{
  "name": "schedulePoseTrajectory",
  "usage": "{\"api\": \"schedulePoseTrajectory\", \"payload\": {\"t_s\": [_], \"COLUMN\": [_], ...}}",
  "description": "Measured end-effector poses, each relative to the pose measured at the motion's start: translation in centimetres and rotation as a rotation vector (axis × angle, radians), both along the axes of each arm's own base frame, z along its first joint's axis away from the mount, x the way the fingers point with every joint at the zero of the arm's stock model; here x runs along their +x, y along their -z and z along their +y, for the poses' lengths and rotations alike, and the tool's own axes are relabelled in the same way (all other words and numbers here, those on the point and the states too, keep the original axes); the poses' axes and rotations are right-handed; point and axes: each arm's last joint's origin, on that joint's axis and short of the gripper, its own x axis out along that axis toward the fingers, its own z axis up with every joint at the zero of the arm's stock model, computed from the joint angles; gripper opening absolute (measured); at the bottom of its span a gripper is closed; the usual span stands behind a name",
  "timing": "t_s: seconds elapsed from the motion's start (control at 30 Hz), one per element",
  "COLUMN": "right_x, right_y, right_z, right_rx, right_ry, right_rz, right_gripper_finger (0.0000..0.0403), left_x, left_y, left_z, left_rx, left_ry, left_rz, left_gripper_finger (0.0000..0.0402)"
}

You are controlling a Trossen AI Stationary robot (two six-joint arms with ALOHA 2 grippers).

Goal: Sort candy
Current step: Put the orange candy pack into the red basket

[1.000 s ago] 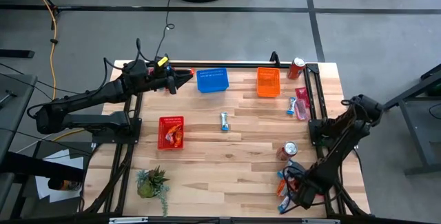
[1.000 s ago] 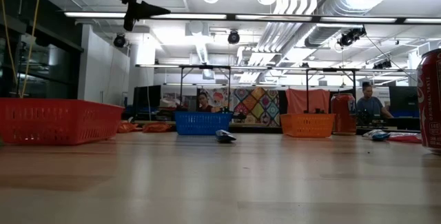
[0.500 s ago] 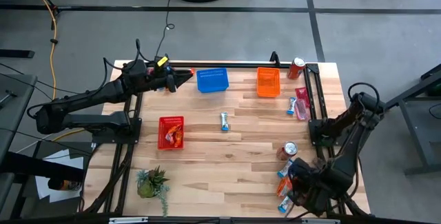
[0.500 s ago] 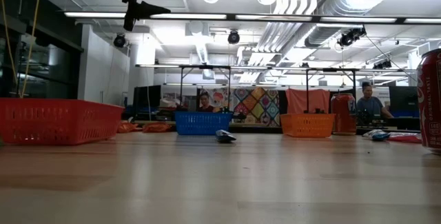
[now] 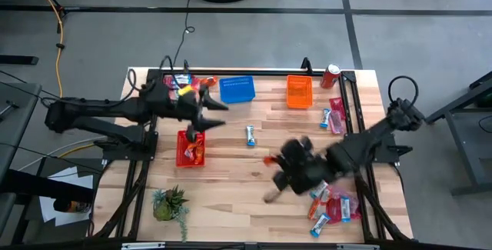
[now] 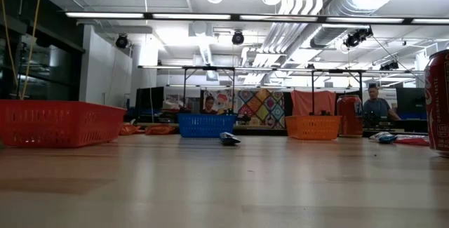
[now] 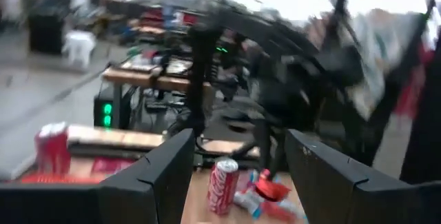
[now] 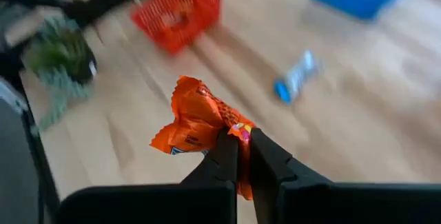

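My right gripper [image 5: 274, 165] hangs over the middle of the table, shut on an orange candy [image 8: 198, 122], which shows as an orange speck [image 5: 268, 160] in the high view. A blue-and-white candy [image 5: 250, 135] lies flat mid-table. More candy lies heaped [image 5: 332, 205] at the near right, and a few pieces [image 5: 333, 115] lie by the right frame. My left gripper [image 5: 211, 112] is open in the air above the red basket [image 5: 191, 148], touching nothing. The blue basket [image 5: 237, 89] and orange basket [image 5: 300, 91] stand at the far edge. My right gripper pinches the orange candy between its two fingers [image 8: 224, 156], on the crimped end of the wrapper [image 8: 236, 131]. The fingers come slanting down from the table's right side. The candy is lifted clear of the table and sticks out beyond the fingertips.
A red soda can [image 5: 330, 73] stands at the far right corner, and another can [image 7: 222, 186] shows in the left wrist view beside the candy heap. A small plant [image 5: 169, 202] sits near the left near corner. Bare wood lies between the baskets and the plant.
My right arm has swung from the near right corner toward the table's middle, carrying the orange candy up off the table. My left arm has moved from the far edge beside the blue basket toward the near side, and now stands over the red basket.
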Motion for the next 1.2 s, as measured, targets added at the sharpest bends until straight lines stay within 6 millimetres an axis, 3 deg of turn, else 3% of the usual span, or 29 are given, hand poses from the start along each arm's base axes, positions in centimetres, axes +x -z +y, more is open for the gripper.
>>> {"api": "schedulePoseTrajectory", "payload": {"t_s": [0.1,0.37,0.7,0.93,1.07,1.2], "right_x": [2.0,4.8,5.8,5.9,5.9,5.9], "right_y": [-1.4,-4.2,-4.9,-5.1,-5.0,-5.0], "right_z": [-2.3,-6.3,-7.7,-8.2,-8.2,-8.2], "right_rx": [-0.065,-0.183,-0.150,-0.144,-0.154,-0.153], "right_ry": [-0.016,-0.040,-0.080,-0.072,-0.076,-0.078], "right_rz": [-0.063,-0.205,-0.281,-0.296,-0.286,-0.285], "right_gripper_finger": [0.0004,0.0004,0.0004,0.0004,0.0005,0.0020], "left_x": [0.9,2.1,3.5,4.2,4.2,4.2], "left_y": [0.2,1.3,2.7,2.7,2.7,2.7], "left_z": [-1.1,-1.6,-2.3,-2.4,-2.4,-2.4], "left_rx": [0.121,0.156,0.397,0.404,0.403,0.372], "left_ry": [0.004,-0.087,-0.146,-0.155,-0.156,-0.157], "left_rz": [0.002,0.070,0.108,0.064,0.058,0.060], "left_gripper_finger": [0.0213,0.0213,0.0213,0.0210,0.0159,0.0047]}}
